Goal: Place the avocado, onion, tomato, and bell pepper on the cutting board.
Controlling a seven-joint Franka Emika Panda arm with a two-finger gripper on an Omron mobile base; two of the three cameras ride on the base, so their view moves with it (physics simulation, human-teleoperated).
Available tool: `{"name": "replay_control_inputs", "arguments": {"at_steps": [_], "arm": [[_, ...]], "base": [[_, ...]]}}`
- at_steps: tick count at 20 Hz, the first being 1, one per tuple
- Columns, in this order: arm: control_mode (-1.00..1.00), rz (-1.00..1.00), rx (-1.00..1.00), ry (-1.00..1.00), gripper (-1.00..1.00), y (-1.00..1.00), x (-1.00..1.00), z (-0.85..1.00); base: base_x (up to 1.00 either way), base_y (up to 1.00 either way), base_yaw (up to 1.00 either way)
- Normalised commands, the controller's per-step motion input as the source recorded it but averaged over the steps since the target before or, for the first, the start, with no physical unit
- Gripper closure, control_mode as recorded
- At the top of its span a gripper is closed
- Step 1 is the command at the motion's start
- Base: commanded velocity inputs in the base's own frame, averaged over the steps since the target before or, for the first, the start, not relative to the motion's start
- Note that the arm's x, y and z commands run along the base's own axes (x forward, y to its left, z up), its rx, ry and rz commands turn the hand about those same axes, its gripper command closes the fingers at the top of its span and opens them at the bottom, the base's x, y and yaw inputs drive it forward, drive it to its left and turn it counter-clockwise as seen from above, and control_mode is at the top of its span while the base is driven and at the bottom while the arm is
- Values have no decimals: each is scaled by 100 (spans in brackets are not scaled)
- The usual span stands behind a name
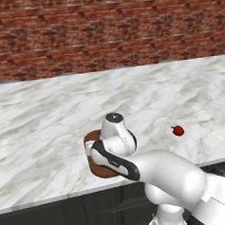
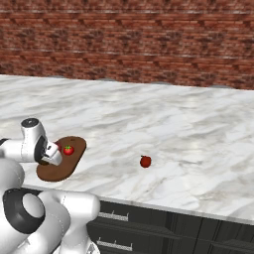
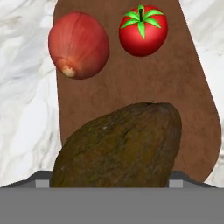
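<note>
1. The gripper [image 2: 53,158] hangs low over the cutting board [image 3: 175,87]; whether its jaws are apart or clamped cannot be told.
2. The avocado [image 3: 120,146] sits right at the jaws, over the board.
3. Beyond it, the onion [image 3: 78,44] and tomato [image 3: 143,29] rest on the board, 2 items side by side.
4. The bell pepper [image 2: 145,161] lies well apart on the marble counter [image 2: 188,129].

Both base views are looking forward and down over the table [image 1: 48,114] toward the brick wall [image 1: 104,29], sharing the board [image 2: 57,168] from either side. The hand view is looking closely down at the board.
</note>
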Motion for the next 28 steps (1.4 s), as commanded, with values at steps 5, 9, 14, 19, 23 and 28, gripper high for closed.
{"name": "replay_control_inputs", "arguments": {"at_steps": [5, 9, 14, 19, 23, 28], "arm": [[-100, 0, -1, 0, 100, 2, 7, -28], [-100, 0, 0, 0, 100, 2, 11, -22], [-100, 0, -1, 2, 100, 10, 13, -26], [-100, 0, -1, 2, 100, 11, 14, -22], [-100, 0, -1, 3, -100, 11, 10, -25], [-100, 0, 0, 1, -100, 1, 0, -11]], "base": [[0, 0, 0], [0, 0, 0], [0, 0, 0], [0, 0, 0], [0, 0, 0], [0, 0, 0]]}}
